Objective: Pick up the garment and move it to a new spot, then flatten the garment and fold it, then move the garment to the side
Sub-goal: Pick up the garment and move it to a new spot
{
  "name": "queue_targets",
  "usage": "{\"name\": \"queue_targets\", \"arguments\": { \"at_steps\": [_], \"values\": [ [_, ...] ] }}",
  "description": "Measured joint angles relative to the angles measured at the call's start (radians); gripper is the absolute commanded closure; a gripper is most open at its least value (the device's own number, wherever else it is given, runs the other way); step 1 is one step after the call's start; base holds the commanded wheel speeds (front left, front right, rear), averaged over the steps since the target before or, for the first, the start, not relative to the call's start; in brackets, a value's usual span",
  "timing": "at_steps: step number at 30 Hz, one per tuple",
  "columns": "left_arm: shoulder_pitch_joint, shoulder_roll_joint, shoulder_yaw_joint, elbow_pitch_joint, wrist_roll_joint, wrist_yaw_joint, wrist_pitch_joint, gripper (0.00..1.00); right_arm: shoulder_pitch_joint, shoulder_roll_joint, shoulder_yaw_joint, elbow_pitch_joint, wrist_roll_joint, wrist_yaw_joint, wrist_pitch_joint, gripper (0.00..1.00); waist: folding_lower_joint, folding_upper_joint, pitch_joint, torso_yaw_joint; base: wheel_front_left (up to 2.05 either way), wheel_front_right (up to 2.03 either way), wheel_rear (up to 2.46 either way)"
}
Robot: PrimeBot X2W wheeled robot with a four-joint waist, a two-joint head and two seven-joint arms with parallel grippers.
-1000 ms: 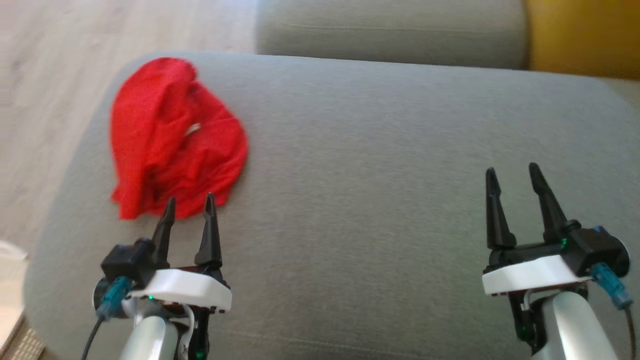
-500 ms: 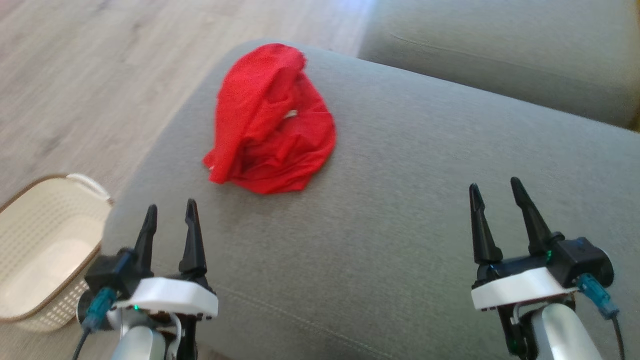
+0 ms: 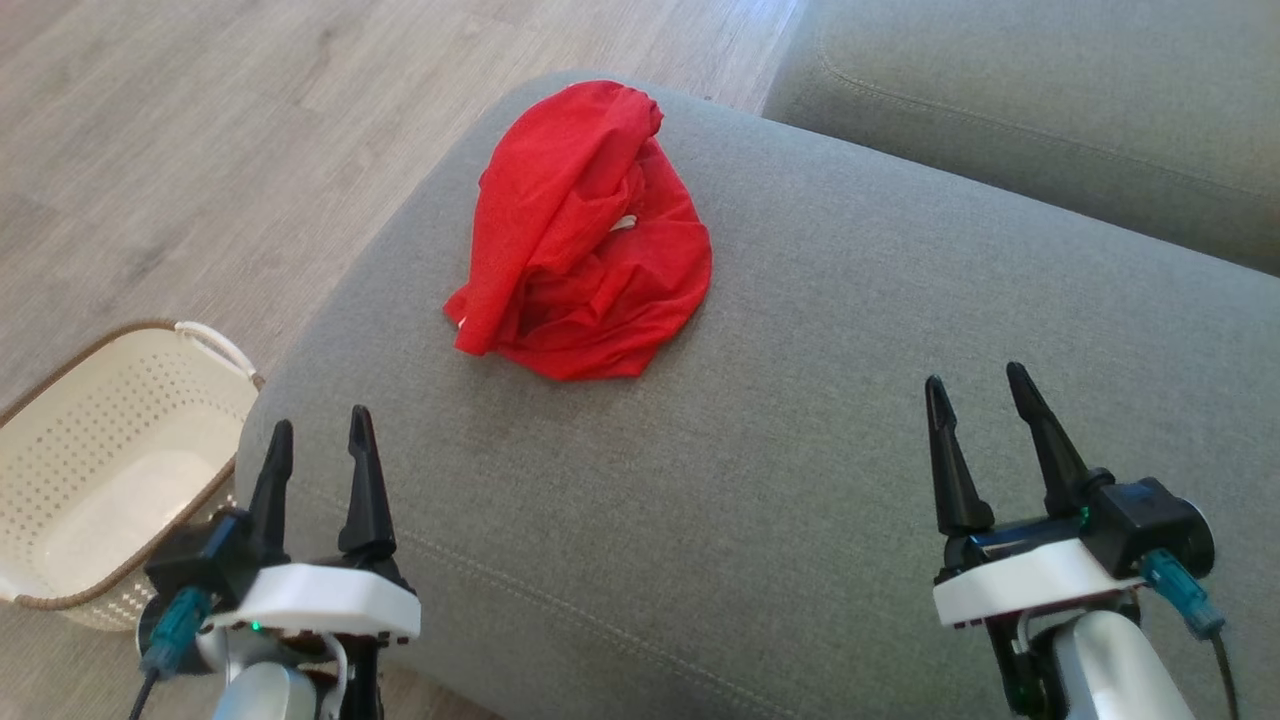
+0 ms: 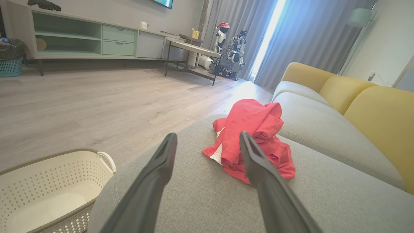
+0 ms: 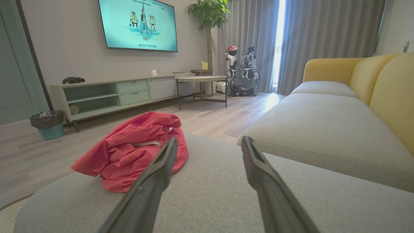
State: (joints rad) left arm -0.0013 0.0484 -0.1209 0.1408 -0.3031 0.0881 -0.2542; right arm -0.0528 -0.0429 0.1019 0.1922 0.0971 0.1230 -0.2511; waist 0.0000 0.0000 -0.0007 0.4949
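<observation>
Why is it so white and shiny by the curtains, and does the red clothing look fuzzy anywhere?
Left wrist view: daylight between the curtains burns out to white-blue glare. Right wrist view: a bright glare strip there too, and the red garment looks sharp. Head view: soft, even light, garment crisp, no blur.

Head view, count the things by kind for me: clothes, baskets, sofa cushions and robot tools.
Red garment: 1
Basket: 1
Grey seat cushions: 2, near cushion, far cushion
Tools: 2, left tool, right tool, both open
Total: 6
</observation>
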Motion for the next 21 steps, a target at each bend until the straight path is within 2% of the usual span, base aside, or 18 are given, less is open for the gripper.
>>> {"name": "queue_targets", "arguments": {
  "at_steps": [6,12,21],
  "values": [
    [-0.002,0.000,0.008,-0.001,0.001,-0.004,0.000,0.00,0.001,0.000,-0.035,-0.011,0.000,0.000,0.000,0.00,0.0000,0.0000,0.006,-0.007,0.00,0.00,0.00],
    [-0.044,0.000,0.042,-0.002,0.009,-0.029,0.000,0.00,-0.002,0.000,-0.094,-0.043,-0.018,0.000,0.000,0.00,0.0000,0.0000,0.059,-0.040,0.00,0.00,0.00],
    [-0.213,-0.004,0.077,0.081,0.010,-0.119,-0.002,0.00,-0.070,0.000,-0.142,-0.097,-0.101,0.000,0.001,0.00,0.0000,0.0000,0.185,-0.097,0.00,0.00,0.00]
  ]
}}
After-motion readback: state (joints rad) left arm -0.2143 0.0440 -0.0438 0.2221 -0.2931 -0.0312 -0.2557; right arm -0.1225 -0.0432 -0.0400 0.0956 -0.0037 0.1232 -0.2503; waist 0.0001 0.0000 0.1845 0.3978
